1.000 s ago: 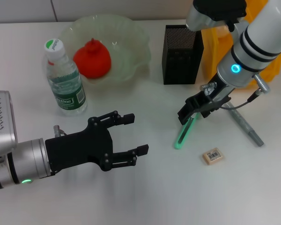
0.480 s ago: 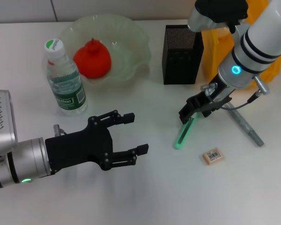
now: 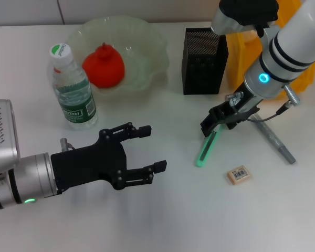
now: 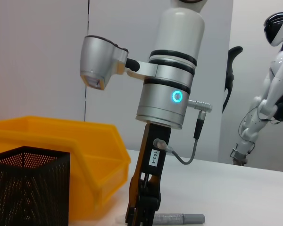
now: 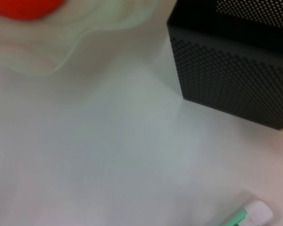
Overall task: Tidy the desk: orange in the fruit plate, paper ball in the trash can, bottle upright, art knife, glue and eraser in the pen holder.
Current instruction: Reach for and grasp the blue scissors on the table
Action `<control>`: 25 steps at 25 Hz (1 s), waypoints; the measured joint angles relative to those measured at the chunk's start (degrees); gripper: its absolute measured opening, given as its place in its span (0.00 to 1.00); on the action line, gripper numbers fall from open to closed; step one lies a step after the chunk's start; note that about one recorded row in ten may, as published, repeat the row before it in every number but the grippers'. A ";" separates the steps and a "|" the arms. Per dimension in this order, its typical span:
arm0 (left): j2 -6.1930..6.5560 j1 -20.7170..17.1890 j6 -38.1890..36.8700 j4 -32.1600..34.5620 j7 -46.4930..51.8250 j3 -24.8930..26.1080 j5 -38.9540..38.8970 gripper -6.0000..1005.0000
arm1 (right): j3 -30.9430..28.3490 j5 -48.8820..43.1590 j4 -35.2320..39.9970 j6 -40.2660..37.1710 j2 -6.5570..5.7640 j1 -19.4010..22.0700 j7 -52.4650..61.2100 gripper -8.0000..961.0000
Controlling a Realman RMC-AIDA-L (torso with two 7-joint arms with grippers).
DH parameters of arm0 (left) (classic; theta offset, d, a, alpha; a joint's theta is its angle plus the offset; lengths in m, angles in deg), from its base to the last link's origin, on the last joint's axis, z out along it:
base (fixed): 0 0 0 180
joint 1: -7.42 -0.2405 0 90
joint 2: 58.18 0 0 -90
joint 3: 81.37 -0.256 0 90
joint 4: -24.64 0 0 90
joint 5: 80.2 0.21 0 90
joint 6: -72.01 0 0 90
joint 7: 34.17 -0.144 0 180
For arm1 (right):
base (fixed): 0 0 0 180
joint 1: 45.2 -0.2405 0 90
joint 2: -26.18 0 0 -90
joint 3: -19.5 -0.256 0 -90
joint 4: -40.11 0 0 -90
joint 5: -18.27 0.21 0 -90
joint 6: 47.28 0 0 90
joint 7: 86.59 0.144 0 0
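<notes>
Head view: right gripper (image 3: 214, 125) low over green art knife (image 3: 206, 149).

Orange (image 3: 103, 66) in fruit plate (image 3: 147, 47); bottle (image 3: 72, 89) left-front of it; pen holder (image 3: 202, 61) right; eraser (image 3: 238, 175) near front.

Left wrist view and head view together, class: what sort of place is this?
Probably a robotics lab or test room. A white humanoid robot stands in the background, and a white table holds staged desk items: a mesh pen holder and a yellow bin.
</notes>
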 joint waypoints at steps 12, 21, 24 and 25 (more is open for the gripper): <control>0.04 0.43 0.05 0.09 0.00 0.02 0.00 0.81 | -0.11 -0.18 0.25 0.37 -0.07 -0.10 0.00 0.71; 0.06 0.34 0.00 0.00 -0.56 0.05 -0.04 0.81 | -1.46 0.30 -0.77 0.23 -0.19 0.18 -0.47 0.71; 0.15 0.23 -0.13 0.00 -0.39 0.05 -0.19 0.81 | -2.63 0.39 -4.29 -2.02 -0.25 1.33 -1.23 0.71; 0.29 -0.18 -0.70 0.09 -0.11 0.05 -0.74 0.81 | -3.70 0.52 -9.96 -4.54 -0.45 3.25 -2.51 0.71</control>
